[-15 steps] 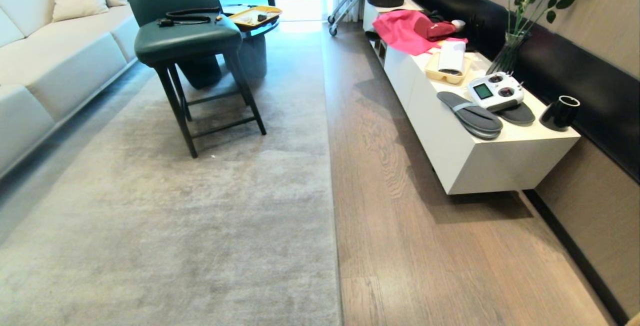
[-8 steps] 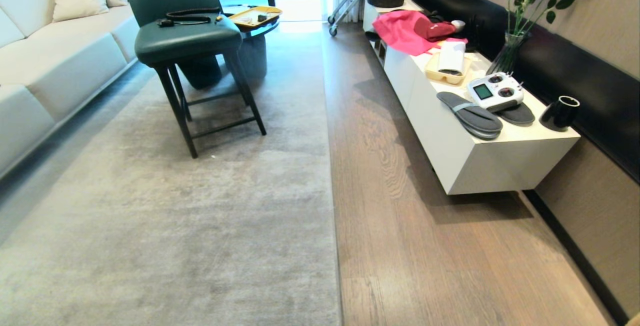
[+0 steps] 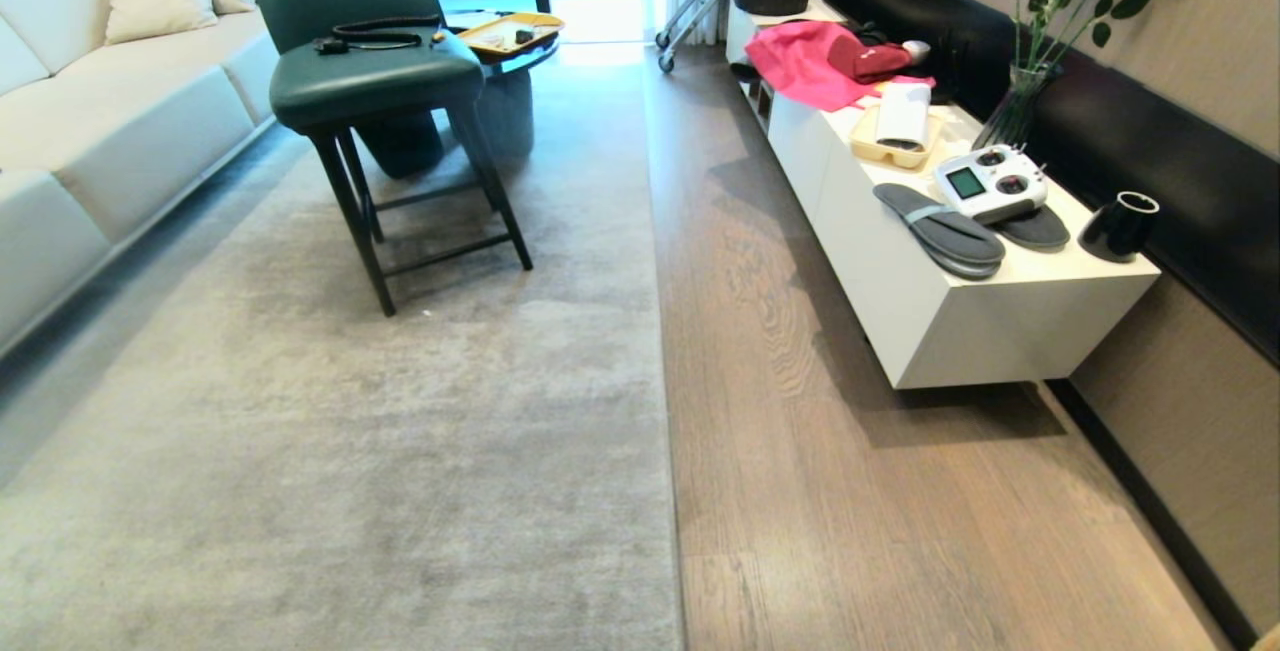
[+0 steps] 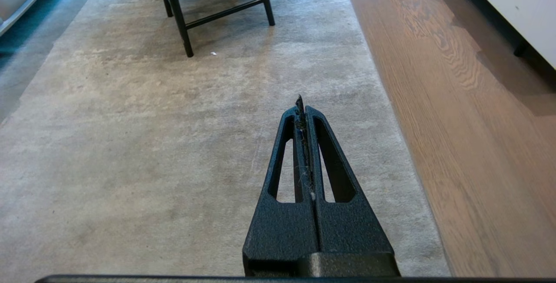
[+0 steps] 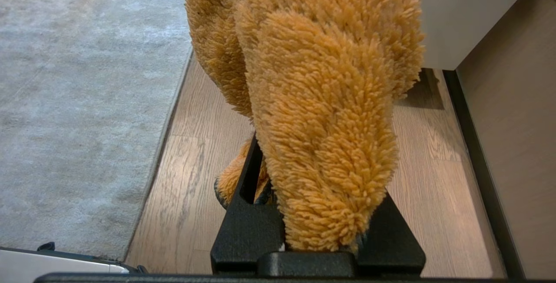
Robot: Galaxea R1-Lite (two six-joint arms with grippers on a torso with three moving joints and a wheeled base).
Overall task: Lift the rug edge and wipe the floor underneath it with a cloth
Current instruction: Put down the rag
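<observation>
Nothing has moved since the earlier frames: our head view shows the same room, with neither arm in it. We see the rug edge (image 3: pixel 665 401) running as a straight line from upper centre down to the bottom centre of the frame, lying flat against the floor (image 3: pixel 850 491), whose brown planks fill the lower right. On the rug, in the upper left, stands a green chair (image 3: pixel 370 61) on dark legs. Along the right side a white worktop (image 3: pixel 950 316) carries grey slippers (image 3: pixel 940 229), a white remote controller (image 3: pixel 990 181) and a pink fabric (image 3: pixel 800 61).

In our left wrist view the left end effector (image 4: pixel 304 113) hangs over the rug with its two black fingers (image 4: pixel 286 161) pressed together, holding nothing; the floor lies at the right of that frame.

In our right wrist view the right end effector (image 5: pixel 317 231) is clamped on the cloth (image 5: pixel 321 100), a shaggy mustard-tan bundle that fills the centre of the frame and hides the fingertips. It hangs above the floor just beside the rug edge (image 5: pixel 163 144), which crosses the left half of that frame.
</observation>
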